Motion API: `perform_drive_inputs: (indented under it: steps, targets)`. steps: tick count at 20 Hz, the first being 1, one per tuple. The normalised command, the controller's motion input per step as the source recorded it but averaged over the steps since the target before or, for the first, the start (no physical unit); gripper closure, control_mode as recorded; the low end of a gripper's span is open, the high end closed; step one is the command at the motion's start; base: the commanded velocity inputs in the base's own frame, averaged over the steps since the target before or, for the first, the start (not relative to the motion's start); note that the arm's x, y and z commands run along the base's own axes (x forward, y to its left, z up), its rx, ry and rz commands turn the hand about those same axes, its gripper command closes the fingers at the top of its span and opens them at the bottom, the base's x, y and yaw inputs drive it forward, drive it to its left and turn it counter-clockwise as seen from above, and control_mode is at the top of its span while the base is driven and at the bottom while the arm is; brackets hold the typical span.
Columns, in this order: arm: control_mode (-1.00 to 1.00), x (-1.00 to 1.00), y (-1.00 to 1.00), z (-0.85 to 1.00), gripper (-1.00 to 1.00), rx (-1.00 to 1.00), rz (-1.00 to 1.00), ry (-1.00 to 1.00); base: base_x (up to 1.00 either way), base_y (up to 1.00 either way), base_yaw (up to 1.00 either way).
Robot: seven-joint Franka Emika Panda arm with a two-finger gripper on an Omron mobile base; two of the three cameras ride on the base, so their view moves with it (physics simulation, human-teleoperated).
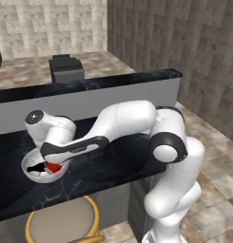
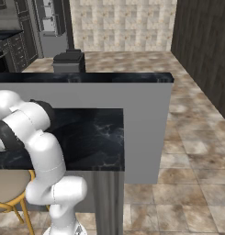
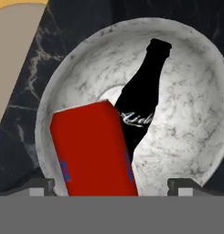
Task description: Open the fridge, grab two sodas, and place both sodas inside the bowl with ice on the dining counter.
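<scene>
The gripper [image 3: 106, 185] is held wide open, its two dark tips apart on either side of a boxy red can [image 3: 93, 148]. The can and a slim black bottle [image 3: 138, 98] are seen lying in the round, marbled white bowl [image 3: 191, 105] on the black veined counter [image 1: 113, 166].

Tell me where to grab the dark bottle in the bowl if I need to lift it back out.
Probably the bottle's slim neck, coming straight down from above: it lies tilted in the bowl, neck free toward the rim, while the red can crowds its lower body. The gripper is open above.
</scene>
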Motion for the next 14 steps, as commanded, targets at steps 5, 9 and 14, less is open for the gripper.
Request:
perform_drive_inputs:
  steps: [5,9,14]
  targets:
    - [-1.0,-0.06,0.0,0.5,-1.0,0.0,0.0,0.0,0.0,0.0,0.0]
    - [-1.0,-0.27,-0.12,0.41,-1.0,0.0,-0.01,-0.06,0.0,0.0,0.0]
    - [-1.0,-0.45,-0.68,0.17,-1.0,0.09,-0.06,-0.13,0.0,0.0,0.0]
